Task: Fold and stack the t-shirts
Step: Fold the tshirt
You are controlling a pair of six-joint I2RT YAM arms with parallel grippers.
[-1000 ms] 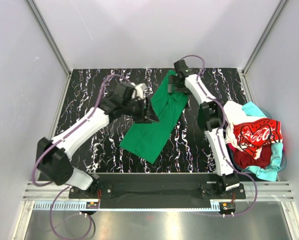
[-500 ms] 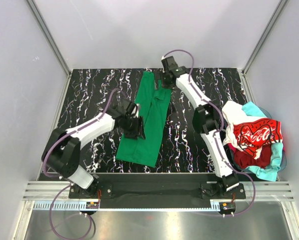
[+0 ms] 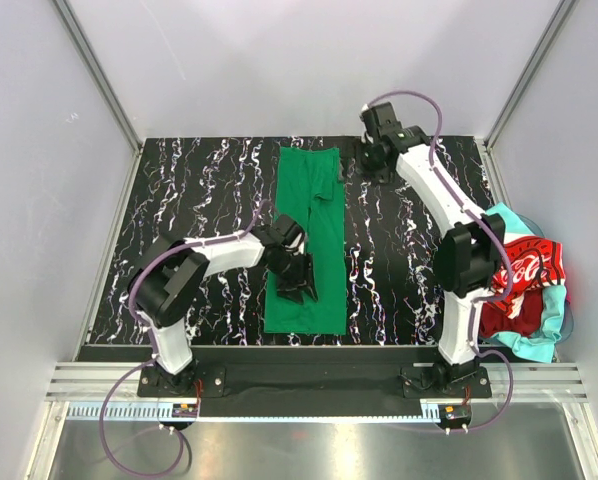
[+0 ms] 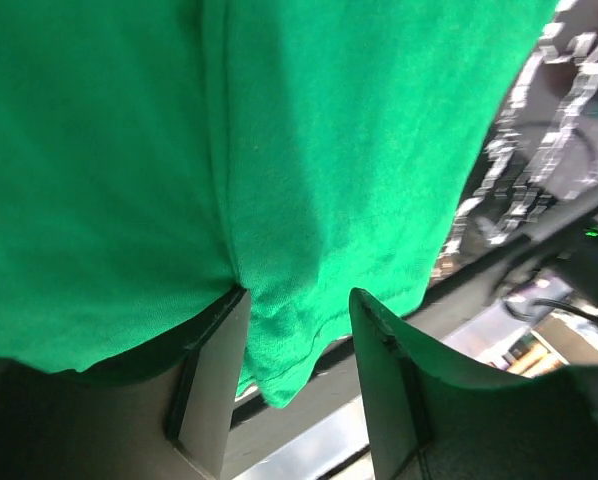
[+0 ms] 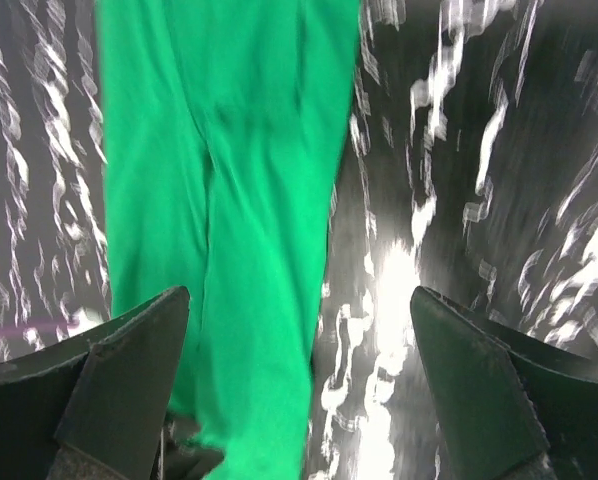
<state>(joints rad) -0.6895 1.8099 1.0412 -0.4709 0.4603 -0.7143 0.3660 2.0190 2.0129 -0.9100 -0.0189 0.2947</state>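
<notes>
While basket (image 3: 569, 322) holds t-shirts (image 3: 524, 275), green t-shirt (image 3: 309, 215) flat

The counter (image 3: 179, 190) under my arms is black, veined with white. One green t-shirt (image 3: 309, 215) lies flat on it, folded into a long narrow strip. It runs from close to the far edge to close to the near edge, roughly midway between the side edges.

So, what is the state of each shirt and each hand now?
green t-shirt: folded to a long strip, lying flat.
red t-shirt: crumpled, not folded.
turquoise t-shirt: crumpled, partly under the red one.
left hand: open, at the strip's near end.
right hand: open, empty.
</notes>
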